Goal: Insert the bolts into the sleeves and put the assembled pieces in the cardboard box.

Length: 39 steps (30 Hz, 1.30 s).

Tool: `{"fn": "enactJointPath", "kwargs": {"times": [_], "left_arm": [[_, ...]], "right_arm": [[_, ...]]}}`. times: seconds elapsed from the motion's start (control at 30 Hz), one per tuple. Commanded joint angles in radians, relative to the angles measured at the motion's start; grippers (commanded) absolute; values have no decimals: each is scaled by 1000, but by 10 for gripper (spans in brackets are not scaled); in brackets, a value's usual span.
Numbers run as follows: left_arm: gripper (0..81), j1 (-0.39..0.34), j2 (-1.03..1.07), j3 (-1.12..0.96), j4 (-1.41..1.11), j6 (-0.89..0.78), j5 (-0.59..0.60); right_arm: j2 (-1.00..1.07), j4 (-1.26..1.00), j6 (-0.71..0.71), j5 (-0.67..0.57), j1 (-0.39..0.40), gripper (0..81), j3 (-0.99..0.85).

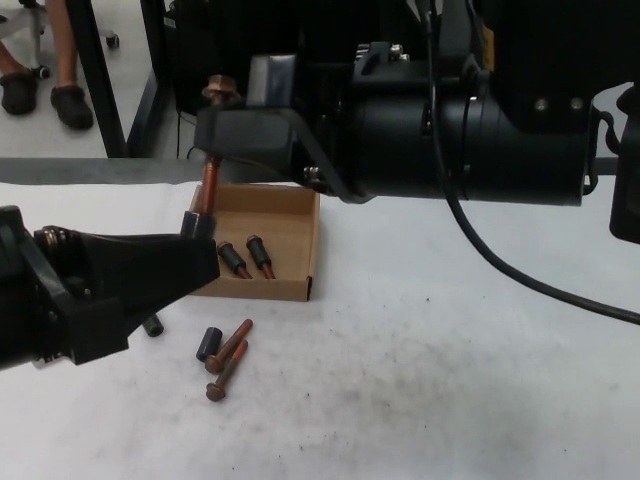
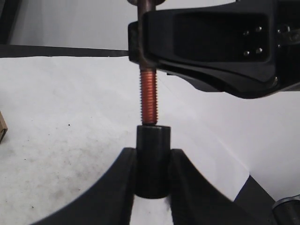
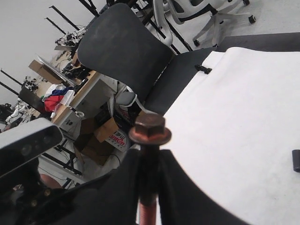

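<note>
While right claw (image 3: 147, 187) grips bolt (image 2: 149, 96), tip at mouth of sleeve (image 2: 153, 150) | left claw (image 2: 153, 187) clamps sleeve upright | advice: hold bolt plumb, lower slowly

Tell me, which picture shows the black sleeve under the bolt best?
The left wrist view: the sleeve stands close up, upright in the left gripper, the bolt at its mouth. The high view shows just its top, small. The right wrist view shows the bolt's head.
</note>
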Motion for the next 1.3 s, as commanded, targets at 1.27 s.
{"fn": "enactJointPath", "kwargs": {"times": [1.27], "left_arm": [[8,-3,-6,-3,-56,-4,-99]], "right_arm": [[-3,31,16,-116,56,2,-3]]}}
